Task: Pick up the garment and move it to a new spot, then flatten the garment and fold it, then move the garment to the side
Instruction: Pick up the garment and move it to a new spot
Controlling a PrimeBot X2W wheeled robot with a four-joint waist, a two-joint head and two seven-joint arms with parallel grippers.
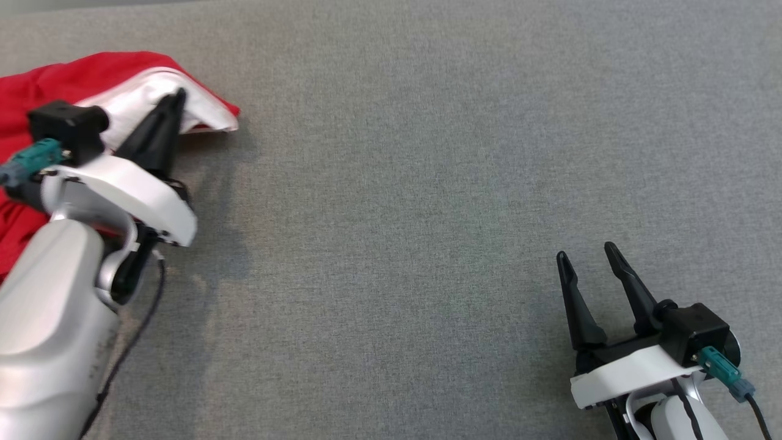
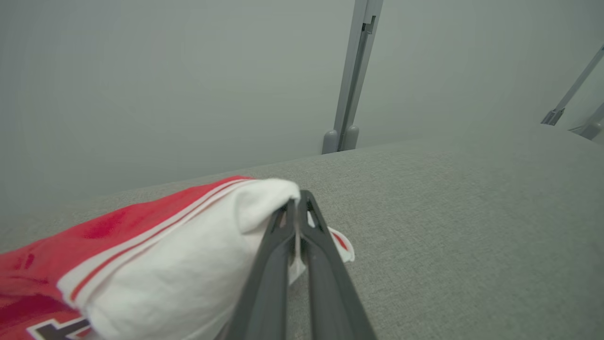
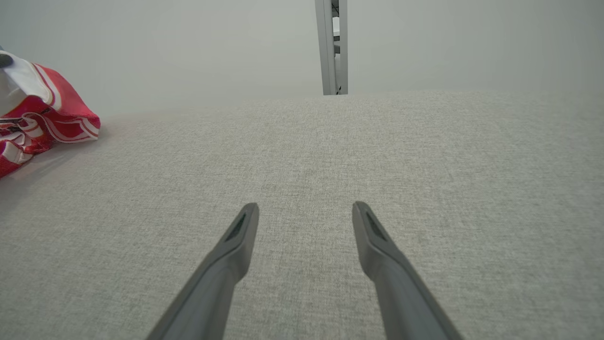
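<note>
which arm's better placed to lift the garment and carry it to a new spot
Left. The left gripper is shut on the garment at its white edge, while the right gripper hangs open over the table, well away from it.

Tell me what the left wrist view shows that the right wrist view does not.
Left wrist view: the left gripper shut on the white edge of the garment. Right wrist view: the right gripper open over bare table, the garment small at that view's left edge. Both: the red and white garment, the grey table, a grey post, a pale wall.
</note>
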